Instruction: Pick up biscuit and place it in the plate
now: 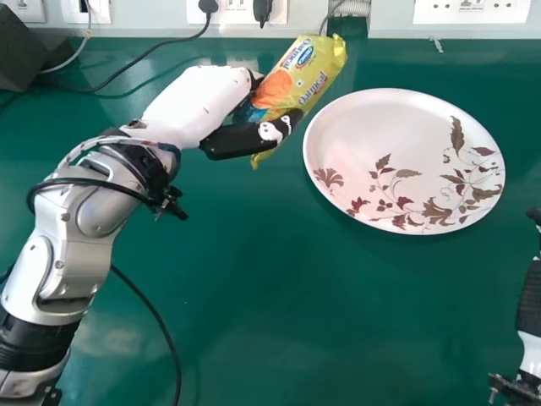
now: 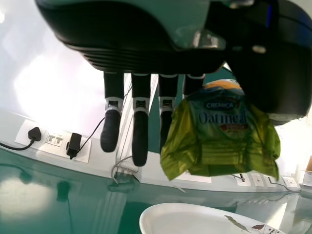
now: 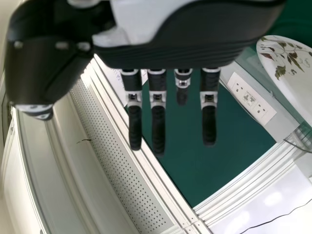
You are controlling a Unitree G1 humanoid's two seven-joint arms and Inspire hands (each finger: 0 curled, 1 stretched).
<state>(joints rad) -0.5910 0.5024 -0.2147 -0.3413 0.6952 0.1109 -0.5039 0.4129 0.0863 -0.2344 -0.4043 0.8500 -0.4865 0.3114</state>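
Note:
In the head view, my left hand [image 1: 196, 103] is left of the plate, with the yellow biscuit packet [image 1: 314, 74] pinched between thumb and fingers. The packet is tilted, close to the upper left rim of the white floral plate [image 1: 380, 127]. The left wrist view has my left hand [image 2: 140, 131] with long, straight fingers beside the green-yellow end of the packet [image 2: 222, 141]; part of the plate [image 2: 190, 222] is visible there. My right hand [image 1: 530, 296] rests at the head view's right edge; the right wrist view gives that hand [image 3: 157, 122] with fingers extended, holding nothing.
A green table [image 1: 279, 313] lies under everything. Along its back edge run wall sockets [image 1: 469, 10] and plugs with black cables. A dark box [image 1: 21, 52] stands at the far left corner. Another black cable [image 1: 152, 313] loops beside my left forearm.

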